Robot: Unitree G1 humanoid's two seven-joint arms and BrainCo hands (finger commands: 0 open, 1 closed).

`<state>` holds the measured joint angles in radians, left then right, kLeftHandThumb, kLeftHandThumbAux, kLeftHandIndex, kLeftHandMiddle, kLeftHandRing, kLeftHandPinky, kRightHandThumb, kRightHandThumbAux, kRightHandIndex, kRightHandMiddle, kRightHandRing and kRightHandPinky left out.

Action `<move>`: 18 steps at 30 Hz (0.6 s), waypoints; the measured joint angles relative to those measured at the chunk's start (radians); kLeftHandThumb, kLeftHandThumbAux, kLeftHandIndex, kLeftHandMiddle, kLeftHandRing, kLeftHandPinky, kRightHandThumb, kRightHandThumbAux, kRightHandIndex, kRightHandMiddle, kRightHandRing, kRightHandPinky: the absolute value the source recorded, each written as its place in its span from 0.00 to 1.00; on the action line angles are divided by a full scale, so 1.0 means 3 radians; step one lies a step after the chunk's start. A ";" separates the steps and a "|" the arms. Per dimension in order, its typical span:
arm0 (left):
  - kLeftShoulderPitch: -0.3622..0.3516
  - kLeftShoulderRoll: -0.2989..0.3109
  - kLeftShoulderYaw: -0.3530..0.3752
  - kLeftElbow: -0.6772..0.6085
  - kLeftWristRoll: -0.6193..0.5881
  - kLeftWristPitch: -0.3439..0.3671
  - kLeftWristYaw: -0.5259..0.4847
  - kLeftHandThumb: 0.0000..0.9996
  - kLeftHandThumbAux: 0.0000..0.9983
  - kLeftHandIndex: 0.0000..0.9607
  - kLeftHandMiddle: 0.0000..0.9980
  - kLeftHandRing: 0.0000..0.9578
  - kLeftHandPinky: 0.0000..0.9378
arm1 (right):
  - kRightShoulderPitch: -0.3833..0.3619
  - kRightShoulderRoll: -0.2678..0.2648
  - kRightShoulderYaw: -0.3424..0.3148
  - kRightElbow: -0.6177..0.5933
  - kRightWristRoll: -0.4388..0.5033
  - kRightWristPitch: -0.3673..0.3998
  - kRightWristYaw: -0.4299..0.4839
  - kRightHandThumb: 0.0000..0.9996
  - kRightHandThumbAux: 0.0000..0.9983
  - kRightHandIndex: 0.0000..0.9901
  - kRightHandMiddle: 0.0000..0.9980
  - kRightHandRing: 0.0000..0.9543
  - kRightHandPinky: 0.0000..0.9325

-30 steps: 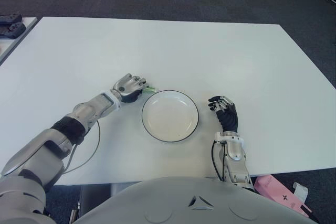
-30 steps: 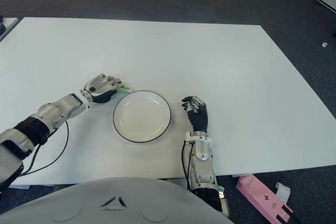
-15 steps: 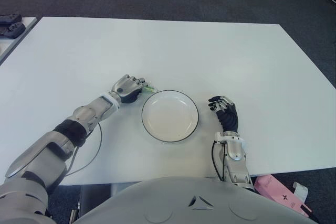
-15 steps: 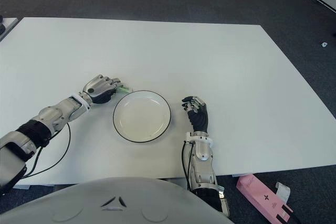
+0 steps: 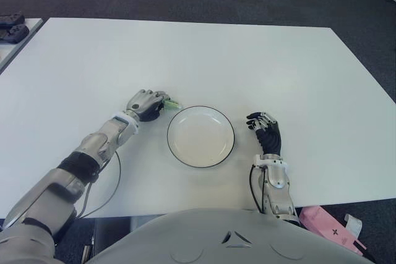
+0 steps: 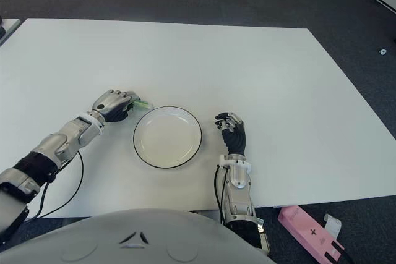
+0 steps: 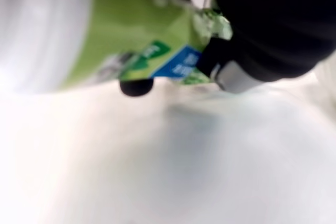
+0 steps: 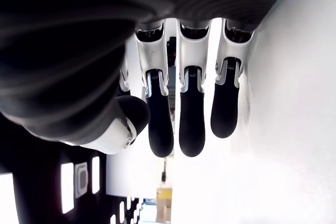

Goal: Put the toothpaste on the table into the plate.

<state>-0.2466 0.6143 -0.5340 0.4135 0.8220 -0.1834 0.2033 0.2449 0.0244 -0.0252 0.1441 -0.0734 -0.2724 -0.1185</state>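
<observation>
Since a second ago the left robot hand [image 5: 147, 103] has lifted slightly beside the plate [image 5: 200, 135], fingers clamped on the toothpaste [image 5: 171, 103], mostly hidden. Its wrist view shows blurred green tube. Right robot hand [image 5: 266, 133] shows right of the plate on the surface [image 5: 247, 66], fingers relaxed.

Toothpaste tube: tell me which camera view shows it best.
The left wrist view shows the toothpaste tube best: its green body and blue label fill the frame against the left hand. Both eye views show only a small green tip beside the plate, past the fingers. The right wrist view shows none of it.
</observation>
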 measured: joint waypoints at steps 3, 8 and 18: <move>0.0137 0.0002 0.0130 -0.0287 -0.0024 0.0100 -0.0047 0.74 0.70 0.46 0.88 0.91 0.92 | -0.0025 -0.0001 0.0000 0.0018 -0.0001 0.0000 -0.0001 0.71 0.73 0.43 0.48 0.51 0.52; 0.0322 -0.0009 0.0319 -0.0804 -0.0051 0.0143 -0.0060 0.74 0.70 0.46 0.88 0.92 0.92 | -0.0051 -0.0001 0.0002 0.0037 -0.0008 0.0000 -0.0015 0.71 0.73 0.43 0.47 0.51 0.50; 0.0360 -0.0248 0.0487 -0.1133 -0.0032 0.0136 0.0109 0.74 0.70 0.46 0.90 0.94 0.95 | -0.0050 0.0017 0.0035 0.0009 -0.0028 0.0047 -0.0037 0.70 0.74 0.43 0.44 0.45 0.44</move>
<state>-0.1387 0.5398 -0.3879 0.0735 0.8126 -0.1425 0.2359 0.2299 0.0296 -0.0147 0.1469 -0.0819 -0.2584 -0.1297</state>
